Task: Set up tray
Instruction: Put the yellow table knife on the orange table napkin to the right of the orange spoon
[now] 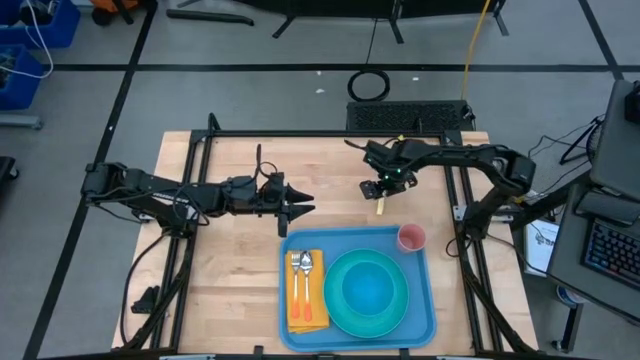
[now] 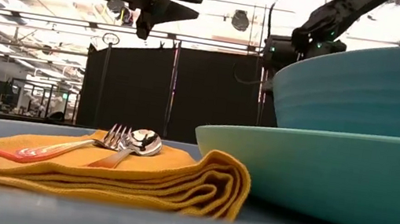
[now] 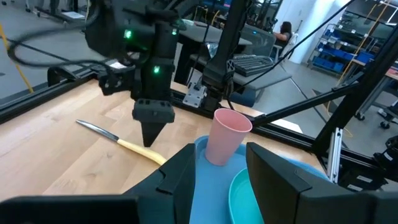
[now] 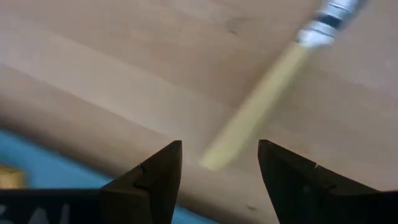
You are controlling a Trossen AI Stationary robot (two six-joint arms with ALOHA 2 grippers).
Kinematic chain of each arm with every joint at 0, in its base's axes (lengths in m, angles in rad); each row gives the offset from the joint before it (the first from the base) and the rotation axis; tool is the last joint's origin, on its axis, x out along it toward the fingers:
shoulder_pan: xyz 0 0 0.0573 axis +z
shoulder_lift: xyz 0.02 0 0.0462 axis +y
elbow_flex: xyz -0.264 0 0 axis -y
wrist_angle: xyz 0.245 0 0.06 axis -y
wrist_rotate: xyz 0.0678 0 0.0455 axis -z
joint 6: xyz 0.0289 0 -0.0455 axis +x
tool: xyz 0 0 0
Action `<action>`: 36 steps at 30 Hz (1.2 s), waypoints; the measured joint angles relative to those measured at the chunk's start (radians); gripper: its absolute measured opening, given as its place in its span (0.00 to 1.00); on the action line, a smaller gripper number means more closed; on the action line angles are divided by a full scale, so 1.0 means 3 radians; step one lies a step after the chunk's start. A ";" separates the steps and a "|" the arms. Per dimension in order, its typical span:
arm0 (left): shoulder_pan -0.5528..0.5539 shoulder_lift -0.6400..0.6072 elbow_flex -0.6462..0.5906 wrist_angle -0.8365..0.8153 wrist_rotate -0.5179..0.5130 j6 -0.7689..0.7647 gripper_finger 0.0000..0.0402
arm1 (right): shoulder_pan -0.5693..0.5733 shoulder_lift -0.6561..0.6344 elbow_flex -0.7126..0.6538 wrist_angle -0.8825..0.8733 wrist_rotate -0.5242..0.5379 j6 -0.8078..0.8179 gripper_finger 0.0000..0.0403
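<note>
tray (image 1: 422, 300) sat at table's near edge, already carrying plate (image 1: 367, 291), napkin (image 1: 307, 318) with fork and spoon, pink cup (image 1: 411, 238). knife (image 1: 380, 205) lay on bare wood just beyond tray's far rim. right gripper (image 1: 379, 189) hovered over knife, fingers parted, empty. left gripper (image 1: 299, 208) waited off tray's far-left corner, open. best straddled at yellow handle, closed square.

- We see a turquoise plate (image 1: 368, 291) holding a bowl (image 2: 370, 90).
- A fork (image 2: 60, 147) and spoon (image 2: 131, 146) lie on an orange napkin (image 1: 306, 292).
- A pink cup (image 1: 411, 238) stands near what we take for a yellow-handled knife (image 3: 127, 142).
</note>
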 joint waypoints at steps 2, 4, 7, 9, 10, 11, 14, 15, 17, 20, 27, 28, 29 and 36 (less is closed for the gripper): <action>0.0000 0.0000 0.0000 0.0001 0.0001 0.0000 0.36 | -0.0019 0.0052 -0.0001 -0.0045 0.0009 -0.0016 0.50; 0.0000 0.0000 0.0000 0.0000 0.0000 0.0013 0.36 | -0.0043 0.0119 0.0000 -0.0039 0.0003 -0.0025 0.50; -0.0001 0.0000 0.0000 0.0001 0.0000 0.0016 0.36 | -0.0065 0.0205 -0.0001 -0.0040 0.0002 -0.0071 0.50; -0.0003 0.0000 0.0000 0.0001 0.0001 0.0016 0.36 | -0.0071 0.0227 -0.0001 -0.0022 0.0000 -0.0090 0.50; -0.0003 0.0000 0.0000 0.0001 0.0001 0.0015 0.36 | -0.0072 0.0244 -0.0001 0.0000 -0.0004 -0.0094 0.50; -0.0003 0.0000 0.0000 0.0001 0.0001 0.0015 0.36 | -0.0073 0.0261 -0.0001 0.0006 -0.0008 -0.0087 0.50; -0.0003 0.0000 0.0000 0.0002 0.0001 0.0016 0.36 | -0.0074 0.0300 -0.0001 0.0027 -0.0010 -0.0096 0.50; -0.0003 0.0000 0.0000 0.0002 0.0001 0.0020 0.36 | -0.0074 0.0316 -0.0001 0.0037 -0.0012 -0.0098 0.50; -0.0003 0.0000 0.0000 0.0002 0.0001 0.0032 0.36 | -0.0074 0.0370 -0.0001 0.0099 -0.0025 -0.0098 0.50; -0.0003 0.0000 0.0000 0.0001 0.0001 0.0033 0.36 | -0.0074 0.0462 -0.0001 0.0154 -0.0110 -0.0099 0.50; -0.0004 0.0000 0.0000 -0.0040 0.0002 0.0029 0.36 | -0.0076 0.0587 0.0009 0.0209 -0.0172 -0.0124 0.50; -0.0004 0.0000 0.0000 -0.0048 0.0002 0.0031 0.36 | -0.0076 0.0591 0.0009 0.0223 -0.0170 -0.0131 0.50; -0.0004 0.0000 0.0000 -0.0052 0.0002 0.0033 0.36 | -0.0076 0.0592 0.0009 0.0232 -0.0170 -0.0135 0.50; -0.0006 0.0000 0.0000 -0.0069 0.0000 0.0041 0.36 | -0.0092 0.0596 0.0003 0.0244 -0.0165 -0.0160 0.46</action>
